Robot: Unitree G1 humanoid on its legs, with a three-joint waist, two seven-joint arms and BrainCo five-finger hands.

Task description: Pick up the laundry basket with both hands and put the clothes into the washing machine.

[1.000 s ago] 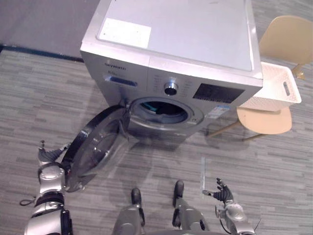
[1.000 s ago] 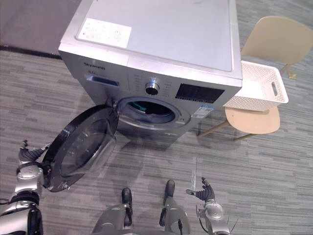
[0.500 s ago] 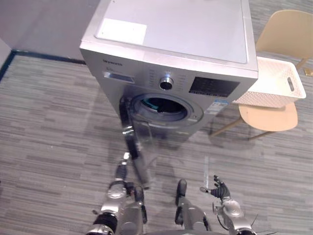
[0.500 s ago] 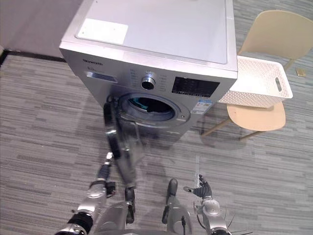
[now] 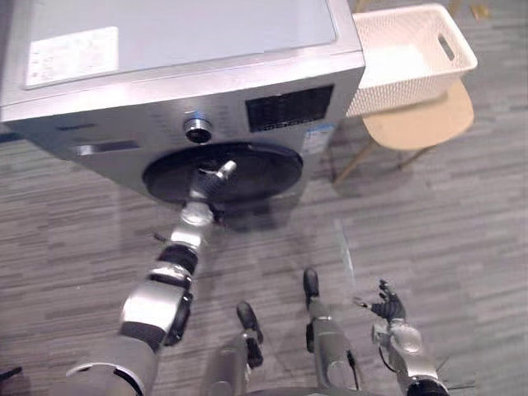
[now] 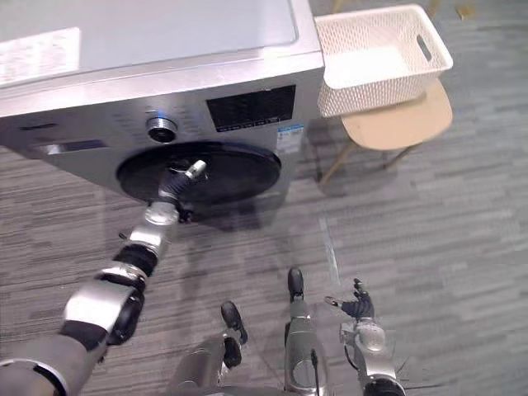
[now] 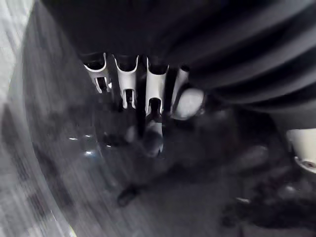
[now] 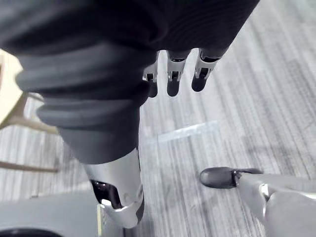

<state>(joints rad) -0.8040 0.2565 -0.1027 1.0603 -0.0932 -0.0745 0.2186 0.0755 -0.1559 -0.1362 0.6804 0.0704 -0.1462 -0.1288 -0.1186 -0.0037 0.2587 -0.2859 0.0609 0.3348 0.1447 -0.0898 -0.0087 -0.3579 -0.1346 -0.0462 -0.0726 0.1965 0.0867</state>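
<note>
Seemingly the closing step: the left hand [image 5: 216, 173], fingers straight, presses the door [image 5: 268, 165] of the washing machine [image 5: 165, 58], which looks shut; the right hand [image 5: 385, 308] hangs low, loose-fingered. The basket [image 5: 412, 45] sits on the chair [image 5: 421, 125] beside it. Next, probably, comes a firm push to latch.

Grey plank floor [image 5: 462, 214], washing machine [image 5: 181, 49] on it, tan chair [image 5: 421, 125] beside, white basket [image 5: 394, 84] on chair

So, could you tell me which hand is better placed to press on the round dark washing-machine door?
Left: the left hand touches the door; the right hand hangs open, low over the floor, far from it.
</note>
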